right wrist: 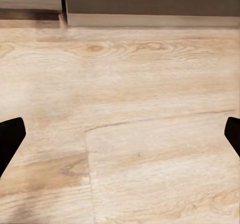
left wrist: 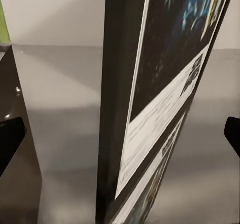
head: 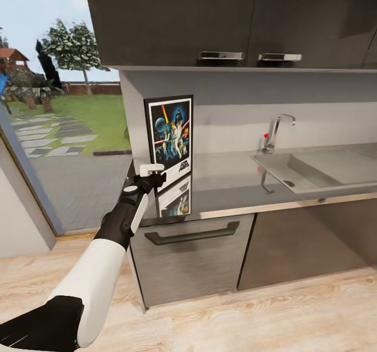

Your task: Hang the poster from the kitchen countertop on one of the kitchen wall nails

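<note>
i've got the poster (head: 168, 137) standing tall on the countertop (head: 230, 184) against the wall, dead ahead of my left gripper (head: 152, 174), its fingers spread either side of the near edge, right gripper (right wrist: 120, 134) open over the floor (right wrist: 150, 109).

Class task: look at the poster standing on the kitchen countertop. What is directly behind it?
Behind the poster is the pale grey wall under the upper cabinets. The strip of wall it covers is hidden, so any nail there cannot be seen.
</note>
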Tool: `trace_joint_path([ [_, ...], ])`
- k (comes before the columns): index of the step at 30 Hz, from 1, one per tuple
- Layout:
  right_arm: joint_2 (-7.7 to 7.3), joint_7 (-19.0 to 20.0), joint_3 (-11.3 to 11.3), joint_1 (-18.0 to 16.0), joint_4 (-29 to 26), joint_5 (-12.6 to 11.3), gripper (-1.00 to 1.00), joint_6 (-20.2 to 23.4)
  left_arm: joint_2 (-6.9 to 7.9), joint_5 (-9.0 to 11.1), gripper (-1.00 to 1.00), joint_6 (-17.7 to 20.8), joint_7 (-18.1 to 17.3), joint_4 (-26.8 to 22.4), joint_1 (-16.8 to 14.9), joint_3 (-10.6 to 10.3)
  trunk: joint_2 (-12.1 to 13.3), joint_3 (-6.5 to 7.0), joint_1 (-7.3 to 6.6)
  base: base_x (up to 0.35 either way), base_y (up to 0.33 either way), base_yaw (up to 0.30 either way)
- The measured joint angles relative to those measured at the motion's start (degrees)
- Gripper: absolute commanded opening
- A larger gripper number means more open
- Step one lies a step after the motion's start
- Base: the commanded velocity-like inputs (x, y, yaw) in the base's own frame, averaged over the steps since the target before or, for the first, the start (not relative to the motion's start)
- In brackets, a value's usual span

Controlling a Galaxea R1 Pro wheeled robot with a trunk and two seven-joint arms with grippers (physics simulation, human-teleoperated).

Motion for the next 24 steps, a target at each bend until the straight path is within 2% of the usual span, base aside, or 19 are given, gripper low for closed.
trace_joint_path([
  [5,0.00,0.00,0.00,0.00,0.00,0.00,1.00,-0.01,0.00,0.00,1.00,0.00,0.00,0.00,0.00,0.01,0.00,0.00,0.00,0.202,0.000,-0.001],
  [24,0.00,0.00,0.00,0.00,0.00,0.03,1.00,0.04,0.00,0.00,1.00,0.07,-0.04,0.01,0.00,0.00,0.00,0.00,0.02,0.079,0.000,0.000],
])
